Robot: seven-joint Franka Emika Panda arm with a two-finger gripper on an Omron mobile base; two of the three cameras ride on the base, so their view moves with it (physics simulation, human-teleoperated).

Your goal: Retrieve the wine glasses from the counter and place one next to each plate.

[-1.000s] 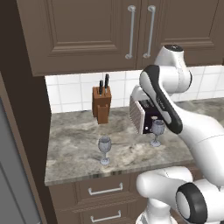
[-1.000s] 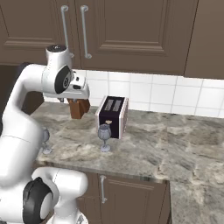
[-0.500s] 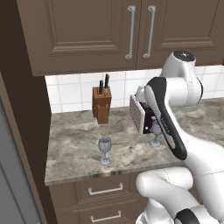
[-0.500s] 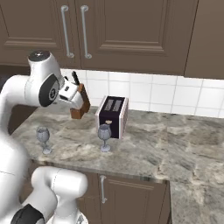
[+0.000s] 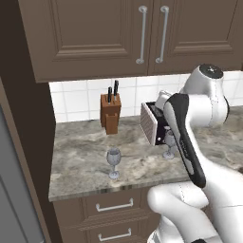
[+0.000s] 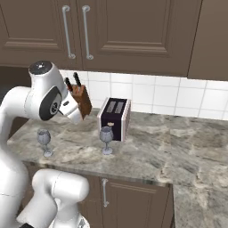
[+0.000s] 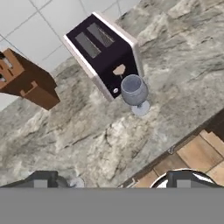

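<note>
While the arm is reaching over the counter point(image 6: 147, 153), a dark toaster point(image 6: 115, 118) is standing right behind one wine glass point(image 6: 106, 140), nearly touching it, and a wooden knife block point(image 5: 110, 113) is sitting against the white tiles point(image 5: 78, 101). A second wine glass point(image 5: 113, 162) is standing apart near the front edge. Both glasses are upright. No legible writing anywhere. Gripper point(image 7: 111, 179) is hanging above the marbled stone, holding nothing; it is open. Dark cabinets point(image 6: 116, 31) are hanging overhead.

kitchen, stone counter point(image 5: 85, 161), toaster point(image 6: 115, 118), cabinets point(image 5: 118, 33)
</note>
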